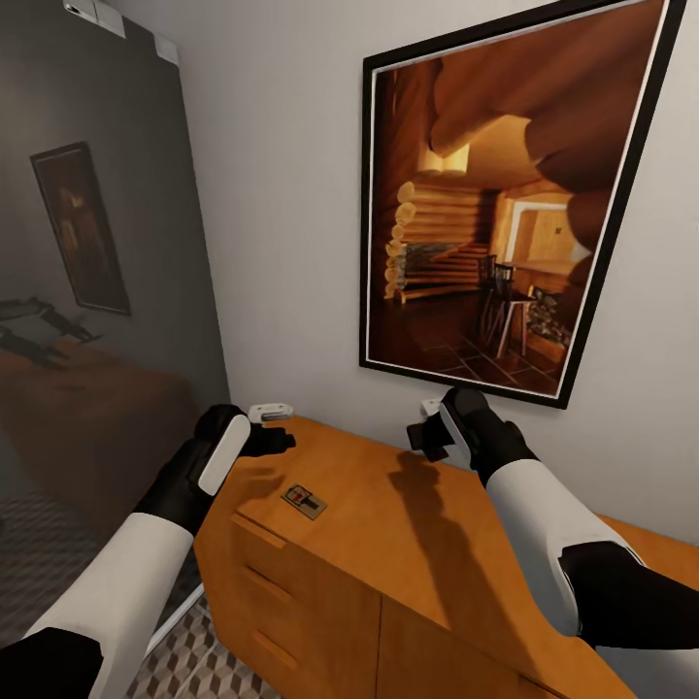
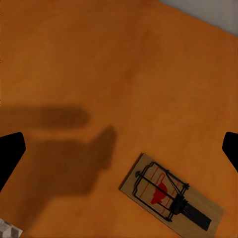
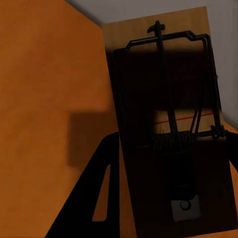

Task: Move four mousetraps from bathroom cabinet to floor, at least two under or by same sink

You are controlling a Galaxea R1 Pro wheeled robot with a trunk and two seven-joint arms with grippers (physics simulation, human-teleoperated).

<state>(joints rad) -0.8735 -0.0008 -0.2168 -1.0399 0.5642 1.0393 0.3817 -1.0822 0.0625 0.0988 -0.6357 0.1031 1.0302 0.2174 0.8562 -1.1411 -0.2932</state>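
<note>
1. Head view: I stand at the wide orange-brown wooden cabinet [image 1: 388, 544], under a black-framed picture of a log cabin interior [image 1: 505, 194]. A flat tan mousetrap with black wire spring and red mark [image 1: 304, 501] lies on the top near its 9 o'clock corner. My left gripper [image 1: 277, 439] hovers just beyond it, toward 11 o'clock; my right gripper [image 1: 427, 437] hangs at 1 o'clock of that trap, near the wall. The small white shape by the far corner is part of my left gripper. A strip of cube-patterned bathroom floor tile [image 1: 194, 660] shows at 7 o'clock.

2. Left wrist view: my left jaws stand spread wide, both black tips at the frame's edges, nothing between them. The trap [image 2: 171, 194] lies at 5 o'clock, off the line between the tips.

3. Right wrist view: a second tan mousetrap [image 3: 171, 124] rides close against my right finger [image 3: 94, 198], seemingly pinched, though the contact is shadowed.

4. Risk, as I judge it: descending now, my left jaws would close beside the trap and nudge it toward the edge; my right hold looks edge-on and could slip.
</note>
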